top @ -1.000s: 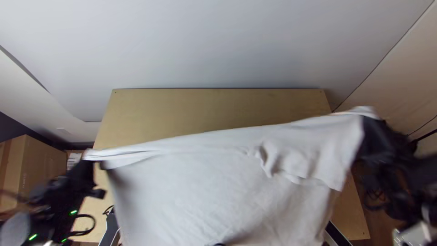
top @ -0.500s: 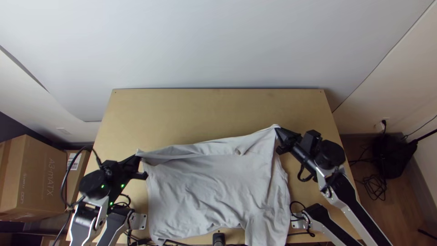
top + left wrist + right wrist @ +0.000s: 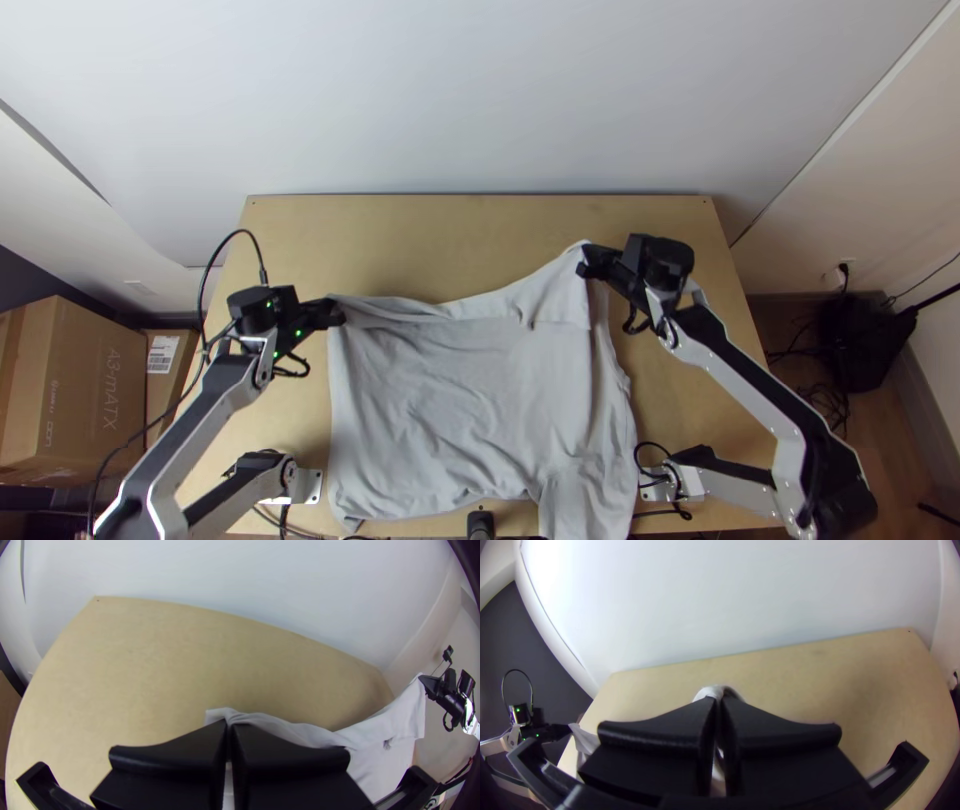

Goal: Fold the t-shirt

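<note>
Top view: the pale grey cloth t-shirt point(image 3: 460, 390) is spread out over the near half of the light wooden tabletop point(image 3: 450, 235), between the two arms. Its far edge sags between two held corners, the right one farther up the tabletop than the left. A flap is turned over along that edge, and shallow creases cross the body. At the near right, a length of the cloth reaches the tabletop's near edge. The left gripper point(image 3: 338, 314) is at the far left corner of the cloth, the right gripper point(image 3: 586, 264) at the far right corner. To the left of the tabletop stand a large brown cardboard box point(image 3: 70, 385) and a smaller carton with a white label point(image 3: 170, 370). A black bag point(image 3: 865, 340) rests on the floor to the right.

Left wrist view: the left gripper point(image 3: 229, 726) is clenched on the cloth, its two wide black fingers pressed together with a corner caught at the tips. The upper edge runs from there to the right gripper.

Right wrist view: the right gripper point(image 3: 718, 702) is likewise clenched, a bunched bit of cloth protruding beyond its fingertips. The left gripper is well apart, at the opposite corner.
</note>
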Controlling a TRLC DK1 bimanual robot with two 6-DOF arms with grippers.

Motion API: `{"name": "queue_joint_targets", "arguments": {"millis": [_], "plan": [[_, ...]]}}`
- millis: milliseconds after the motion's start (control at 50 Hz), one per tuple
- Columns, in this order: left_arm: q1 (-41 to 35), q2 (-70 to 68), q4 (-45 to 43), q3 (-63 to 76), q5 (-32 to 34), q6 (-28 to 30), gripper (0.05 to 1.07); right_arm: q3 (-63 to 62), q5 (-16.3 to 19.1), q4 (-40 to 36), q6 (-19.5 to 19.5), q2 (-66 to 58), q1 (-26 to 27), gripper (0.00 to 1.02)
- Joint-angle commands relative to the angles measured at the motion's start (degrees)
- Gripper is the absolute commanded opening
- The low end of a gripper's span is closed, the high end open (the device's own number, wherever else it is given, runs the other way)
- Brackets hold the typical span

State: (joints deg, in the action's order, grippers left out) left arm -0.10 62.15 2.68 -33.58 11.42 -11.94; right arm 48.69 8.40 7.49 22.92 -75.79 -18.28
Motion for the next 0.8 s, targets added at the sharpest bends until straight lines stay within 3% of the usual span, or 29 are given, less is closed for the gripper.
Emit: {"name": "queue_joint_targets", "arguments": {"millis": [0,460,520,560,620,640,680,780], "plan": [[0.80,8.07,-3.12,-5.35,1.15,0.43,0.08,5.63,-0.14,1.65,-0.86,-6.13,1.06,0.02],[4.76,41.30,-7.07,-30.58,0.62,-3.52,0.08,25.14,-0.14,0.86,-1.91,-29.50,4.22,0.02],[5.46,44.46,-6.54,-34.27,-0.08,-5.37,0.08,28.31,-0.32,-0.19,-3.84,-32.67,4.13,0.03],[5.81,46.39,-5.40,-37.08,-0.43,-7.57,0.18,31.29,-0.41,-2.65,-4.20,-34.43,4.22,0.16],[5.90,47.80,-1.97,-40.33,0.18,-8.01,0.56,36.30,-0.41,-7.31,-3.76,-36.80,4.40,0.51],[5.81,48.15,-1.27,-41.39,0.18,-8.27,0.62,37.97,-0.32,-8.72,-3.76,-37.59,4.66,0.65],[5.72,48.42,-0.30,-42.88,0.09,-8.71,0.65,41.40,-0.32,-11.79,-3.05,-38.91,5.01,0.99],[6.87,48.42,0.31,-46.13,0.71,-12.49,0.71,48.17,-0.41,-17.59,-1.82,-40.49,6.07,0.99]]}}
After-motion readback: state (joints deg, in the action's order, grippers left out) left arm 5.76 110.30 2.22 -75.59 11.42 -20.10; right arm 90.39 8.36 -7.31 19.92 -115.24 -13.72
